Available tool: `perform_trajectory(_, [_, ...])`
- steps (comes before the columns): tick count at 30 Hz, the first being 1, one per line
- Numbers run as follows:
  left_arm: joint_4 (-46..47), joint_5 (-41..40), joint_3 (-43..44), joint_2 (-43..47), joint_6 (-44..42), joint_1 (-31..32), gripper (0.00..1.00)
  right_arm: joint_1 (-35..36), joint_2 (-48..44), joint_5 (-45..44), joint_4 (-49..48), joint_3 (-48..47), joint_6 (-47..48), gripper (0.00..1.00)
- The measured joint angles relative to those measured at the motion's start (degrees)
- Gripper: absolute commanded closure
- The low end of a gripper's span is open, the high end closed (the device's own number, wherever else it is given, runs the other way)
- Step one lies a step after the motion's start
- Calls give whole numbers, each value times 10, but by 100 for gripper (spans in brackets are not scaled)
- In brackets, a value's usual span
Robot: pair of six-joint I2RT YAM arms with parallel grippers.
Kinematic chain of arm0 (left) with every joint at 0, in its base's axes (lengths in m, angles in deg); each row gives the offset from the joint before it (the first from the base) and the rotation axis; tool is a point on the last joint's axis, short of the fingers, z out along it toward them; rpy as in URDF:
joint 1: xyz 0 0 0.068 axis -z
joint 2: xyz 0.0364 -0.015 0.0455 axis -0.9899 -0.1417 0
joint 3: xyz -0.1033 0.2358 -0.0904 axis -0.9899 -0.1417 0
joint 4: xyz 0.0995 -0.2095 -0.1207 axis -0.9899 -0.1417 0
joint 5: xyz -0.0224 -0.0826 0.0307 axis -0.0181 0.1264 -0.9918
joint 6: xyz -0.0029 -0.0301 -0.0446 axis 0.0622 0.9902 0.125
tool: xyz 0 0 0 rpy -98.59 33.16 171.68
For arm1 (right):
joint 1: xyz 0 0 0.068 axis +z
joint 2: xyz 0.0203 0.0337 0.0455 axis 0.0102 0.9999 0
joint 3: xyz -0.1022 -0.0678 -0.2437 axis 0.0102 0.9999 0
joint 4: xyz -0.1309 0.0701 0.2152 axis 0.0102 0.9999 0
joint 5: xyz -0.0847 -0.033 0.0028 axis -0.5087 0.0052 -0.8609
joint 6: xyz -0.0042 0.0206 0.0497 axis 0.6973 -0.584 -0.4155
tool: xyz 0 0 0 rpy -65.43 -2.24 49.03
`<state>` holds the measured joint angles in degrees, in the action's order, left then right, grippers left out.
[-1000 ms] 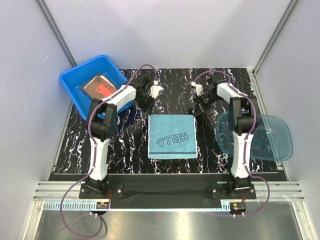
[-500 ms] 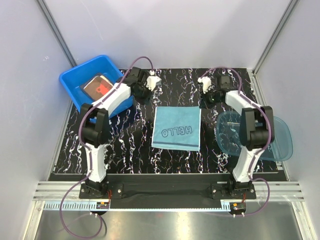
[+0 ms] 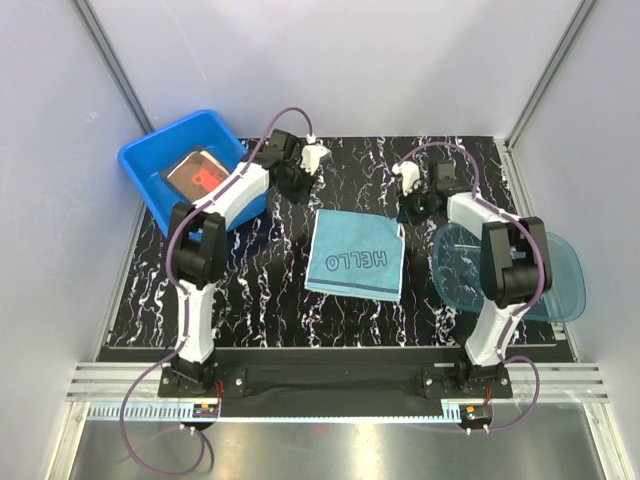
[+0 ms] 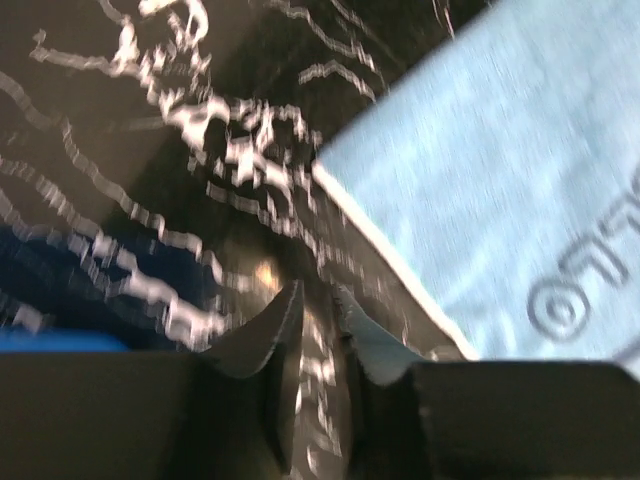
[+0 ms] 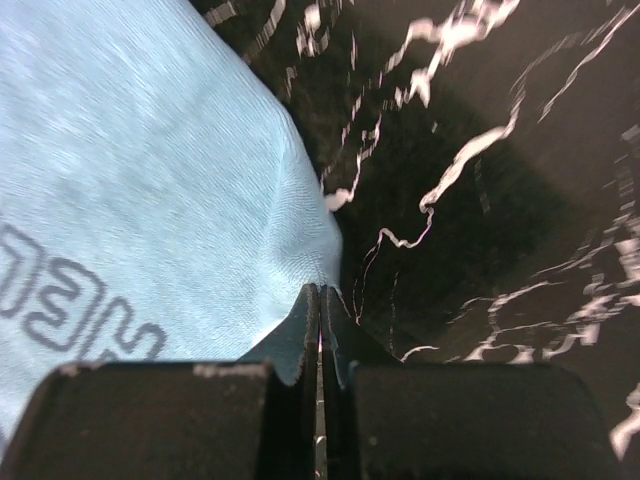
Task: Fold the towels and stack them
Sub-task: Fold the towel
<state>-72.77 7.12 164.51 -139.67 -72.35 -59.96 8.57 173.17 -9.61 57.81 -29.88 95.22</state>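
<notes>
Towel [image 3: 355,255] lies flat; your right hand [image 5: 320,295] pinches its corner beside the bowl [image 3: 565,285], left hand [image 4: 318,300] slightly parted, empty. Release, then fold.

Dragged farther back and rightward, light blue towel [image 3: 355,255] now skewed, left claw [image 4: 318,296] parted, its corner let go.
</notes>
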Motion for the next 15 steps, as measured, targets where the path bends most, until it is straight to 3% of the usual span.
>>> perform_trajectory(3, [0,10,52,-66,6,0,59,0,32,-11,7,-6,-2,100])
perform_trajectory(7, [-4,17,77,-111,12,0,49,0,52,-18,24,-23,3,100])
perform_trajectory(15, [-23,40,135,-153,6,0,43,0,85,-22,41,-85,26,100])
